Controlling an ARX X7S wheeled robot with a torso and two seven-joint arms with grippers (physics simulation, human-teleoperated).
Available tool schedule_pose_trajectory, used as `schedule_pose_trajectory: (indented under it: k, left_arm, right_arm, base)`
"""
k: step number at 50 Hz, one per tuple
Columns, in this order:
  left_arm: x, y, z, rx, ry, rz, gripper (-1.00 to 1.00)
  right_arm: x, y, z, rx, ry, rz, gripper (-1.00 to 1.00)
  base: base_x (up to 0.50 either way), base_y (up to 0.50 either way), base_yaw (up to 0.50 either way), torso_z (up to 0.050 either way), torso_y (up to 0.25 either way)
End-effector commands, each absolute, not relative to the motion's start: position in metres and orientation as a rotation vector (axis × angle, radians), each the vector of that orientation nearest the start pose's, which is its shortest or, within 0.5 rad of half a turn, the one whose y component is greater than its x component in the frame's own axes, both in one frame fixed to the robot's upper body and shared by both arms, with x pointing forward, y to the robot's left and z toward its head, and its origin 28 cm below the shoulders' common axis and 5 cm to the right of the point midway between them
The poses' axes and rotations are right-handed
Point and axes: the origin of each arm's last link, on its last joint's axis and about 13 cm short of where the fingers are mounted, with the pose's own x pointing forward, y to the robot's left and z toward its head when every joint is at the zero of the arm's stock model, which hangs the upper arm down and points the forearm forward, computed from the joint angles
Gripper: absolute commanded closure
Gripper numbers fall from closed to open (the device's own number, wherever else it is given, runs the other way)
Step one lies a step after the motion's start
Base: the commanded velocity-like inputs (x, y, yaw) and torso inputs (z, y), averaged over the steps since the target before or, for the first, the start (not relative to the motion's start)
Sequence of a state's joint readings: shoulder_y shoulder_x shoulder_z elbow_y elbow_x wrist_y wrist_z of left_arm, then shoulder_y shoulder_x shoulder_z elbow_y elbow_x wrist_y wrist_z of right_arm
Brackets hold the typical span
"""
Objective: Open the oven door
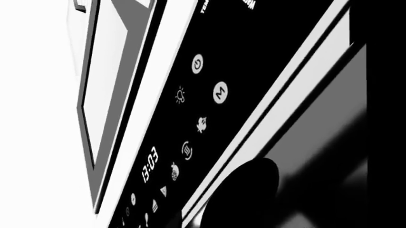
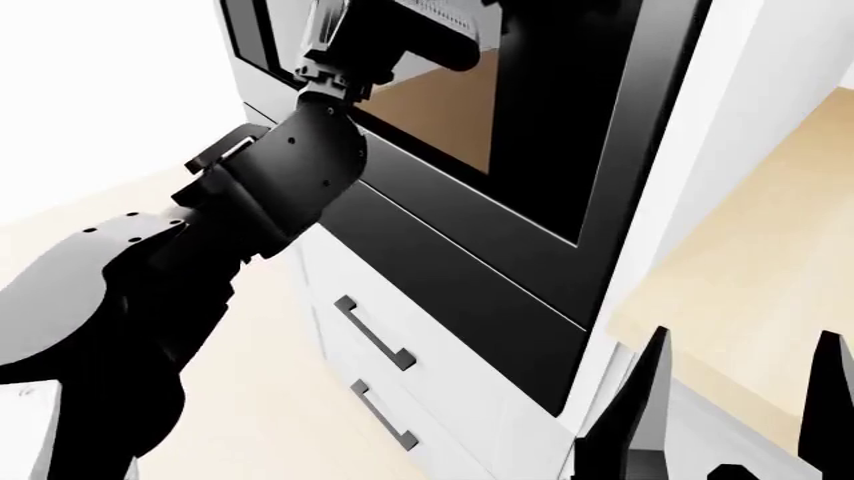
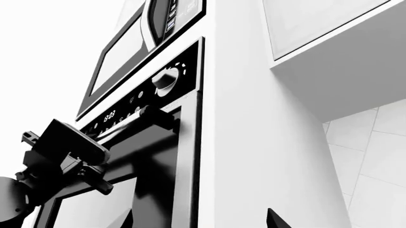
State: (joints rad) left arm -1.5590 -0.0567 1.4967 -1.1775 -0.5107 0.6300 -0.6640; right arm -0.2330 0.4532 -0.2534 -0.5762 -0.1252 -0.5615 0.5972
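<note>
A: Where's the oven door [image 2: 534, 150]?
B: Glossy black rectangular panel w/ big dark reflective glass window, upper centre of the head view, running down to lower right. It looks shut, flush w/ the cabinet front. In the right wrist view it's at lower left, under the black control strip [image 3: 142, 97] w/ its round knob and small clock.

A: Left tool?
B: Left tool [image 2: 400, 35] is at the top centre of the head view, up against the door's top edge. In the right wrist view it sits at centre left, right on the dark bar handle [image 3: 136, 121] below the strip. Seems reached up there because the handle's the only pull point. Clenched on it or not – can't tell, fingers are hidden.

A: Right tool?
B: Right tool [image 2: 727, 415] is at the lower right of the head view, fingers spread, released, nothing held. Parked low, prob. to keep out of the door's swing.

A: Room?
B: White cabinet fronts; two white drawers w/ dark bar handles [image 2: 374, 335] at lower centre. Pale beige floor at left, light wood-tone tabletop [image 2: 747, 270] at right. Left wrist view only shows the strip's white icons close up.

A: Next?
B: I'd judge a firm grip, then a pull out and down.
</note>
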Motion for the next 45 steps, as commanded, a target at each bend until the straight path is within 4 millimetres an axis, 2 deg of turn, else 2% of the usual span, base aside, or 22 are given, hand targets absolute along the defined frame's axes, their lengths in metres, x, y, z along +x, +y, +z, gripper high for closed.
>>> schedule_pose_trajectory:
  k: [1, 16, 27, 38, 45]
  left_arm:
    - [0.414, 0.151, 0.309, 0.482, -1.028, 0.054, 1.0]
    - [0.397, 0.154, 0.31, 0.476, -1.049, 0.07, 1.0]
    - [0.386, 0.161, 0.32, 0.494, -1.066, 0.091, 1.0]
    - [0.367, 0.175, 0.331, 0.564, -1.069, 0.116, 1.0]
    - [0.356, 0.183, 0.338, 0.573, -1.104, 0.201, 1.0]
  right_arm:
    - [0.138, -0.104, 0.122, -0.059, -0.896, -0.044, -1.0]
    - [0.139, -0.105, 0.121, -0.058, -0.896, -0.046, -1.0]
    - [0.138, -0.105, 0.122, -0.059, -0.897, -0.047, -1.0]
    - [0.137, -0.105, 0.122, -0.058, -0.898, -0.046, -1.0]
    - [0.138, -0.105, 0.122, -0.057, -0.898, -0.044, -1.0]
  base:
    - [0.0, 0.0, 0.0, 0.0, 0.0]
    - [0.0, 0.0, 0.0, 0.0, 0.003]
    - [0.0, 0.0, 0.0, 0.0, 0.004]
    - [0.0, 0.0, 0.0, 0.001, 0.005]
    - [0.0, 0.0, 0.0, 0.001, 0.005]
